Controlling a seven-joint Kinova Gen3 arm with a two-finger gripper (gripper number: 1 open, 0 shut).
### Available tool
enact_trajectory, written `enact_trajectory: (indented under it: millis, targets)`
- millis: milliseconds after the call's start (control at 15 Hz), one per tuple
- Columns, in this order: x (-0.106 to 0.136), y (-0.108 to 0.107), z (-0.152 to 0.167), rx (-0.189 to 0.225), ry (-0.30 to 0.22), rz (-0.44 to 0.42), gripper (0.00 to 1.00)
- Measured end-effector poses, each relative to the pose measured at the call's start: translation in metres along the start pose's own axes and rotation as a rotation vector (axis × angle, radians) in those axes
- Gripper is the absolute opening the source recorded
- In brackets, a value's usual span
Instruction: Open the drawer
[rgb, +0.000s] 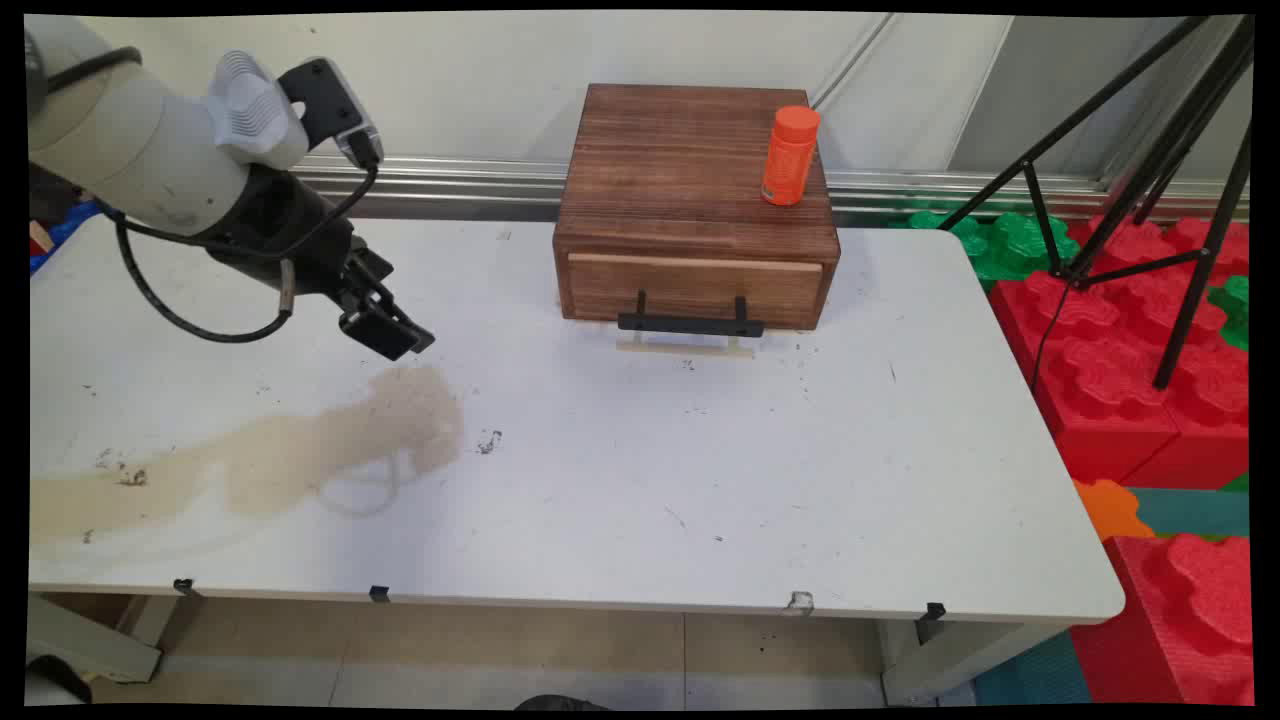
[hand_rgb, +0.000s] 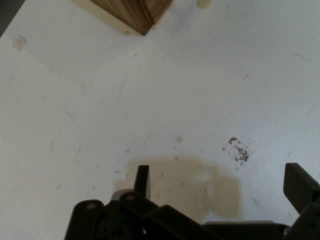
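main view and hand view of a white table (rgb: 620, 470) with a kinova arm entering from the upper left. the black two-finger gripper (rgb: 385, 330) is being held above the left half of the table, tilted downward and toward the right, with nothing being gripped and nothing being touched. in the hand view the gripper (hand_rgb: 220, 185) is being seen with its jaws released: one finger (hand_rgb: 142, 181) is rising at the lower left and the other at the lower right edge, well apart, with bare table showing between them. a black cable (rgb: 200, 320) is being looped beneath the wrist.

the arm's tan shadow (rgb: 300, 450) is being cast on the table below the gripper, and a small dark scuff mark (rgb: 488, 441) is lying just to the right of it; the same scuff (hand_rgb: 238, 149) is being shown in the hand view above the space between the fingers.

a dark wooden drawer box (rgb: 690, 190) is standing at the far side of the table, well apart from the gripper; its drawer front is being shown flush with the box, with a black handle (rgb: 690, 322) along its lower edge. only one corner of the box (hand_rgb: 135, 12) is being caught at the top of the hand view. an orange bottle (rgb: 790, 155) with an orange cap is standing upright on the right part of the box's top.

red and green foam blocks (rgb: 1110, 350) are being stacked on the floor to the right of the table, and a black tripod (rgb: 1150, 170) is standing among them.
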Motion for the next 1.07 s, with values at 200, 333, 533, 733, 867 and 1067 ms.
enact_trajectory:
  millis: [200,333,533,733,867,1067]
  targets:
    - [0.012,0.001,0.002,0.004,0.001,0.017,1.00]
    - [0.019,0.000,0.003,0.006,0.004,0.028,1.00]
    - [0.034,0.000,0.005,0.007,0.007,0.044,1.00]
    - [0.049,0.002,0.009,0.005,0.008,0.057,1.00]
    - [0.057,0.003,0.012,0.006,0.008,0.060,1.00]
    - [0.073,0.007,0.017,0.003,0.009,0.072,1.00]
